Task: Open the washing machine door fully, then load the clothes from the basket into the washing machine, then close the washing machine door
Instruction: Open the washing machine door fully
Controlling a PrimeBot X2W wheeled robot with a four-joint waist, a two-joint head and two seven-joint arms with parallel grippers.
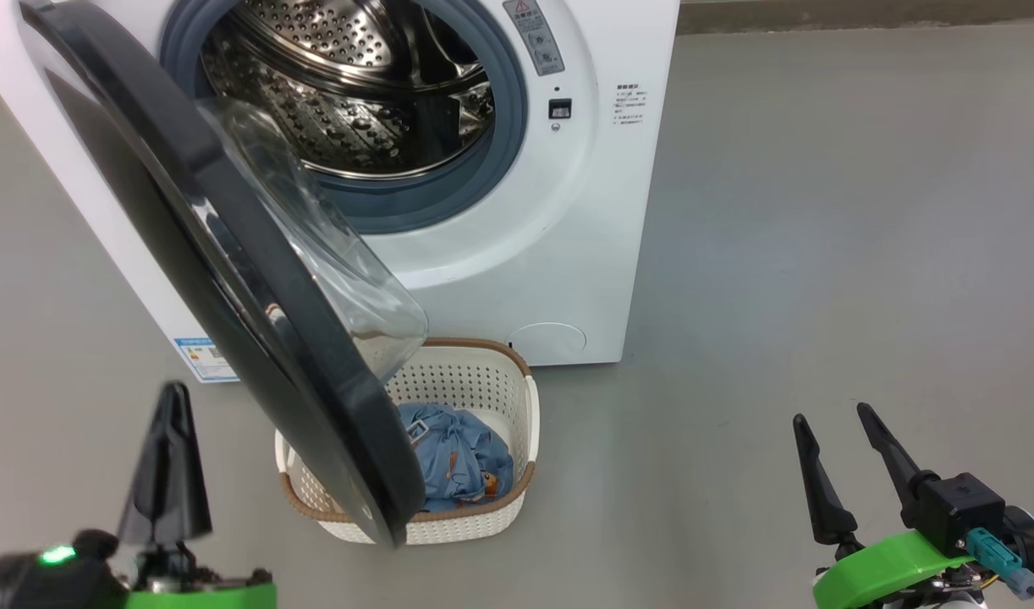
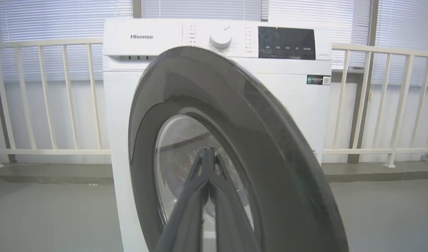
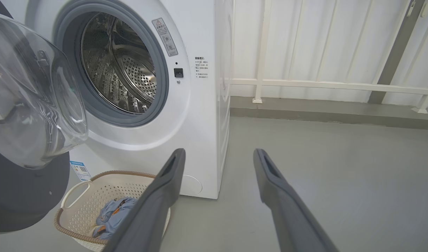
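Note:
The white washing machine (image 1: 559, 254) stands ahead with its steel drum (image 1: 348, 76) exposed. Its door (image 1: 229, 254), black-rimmed with a clear glass bowl (image 1: 331, 262), hangs partly open and reaches out over the basket (image 1: 500, 397). Light blue clothes (image 1: 458, 457) with orange prints lie in that cream basket on the floor. My left gripper (image 1: 173, 397) is shut with nothing in it, left of the door's outer face; the left wrist view has its tips (image 2: 207, 154) in front of the door (image 2: 270, 157). My right gripper (image 1: 830, 419) is open at the lower right, well clear of the basket (image 3: 77, 196).
Grey floor (image 1: 822, 254) spreads to the right of the machine. A cream railing (image 3: 322, 84) and a low kerb (image 3: 322, 112) run behind, in front of window blinds (image 2: 60, 21).

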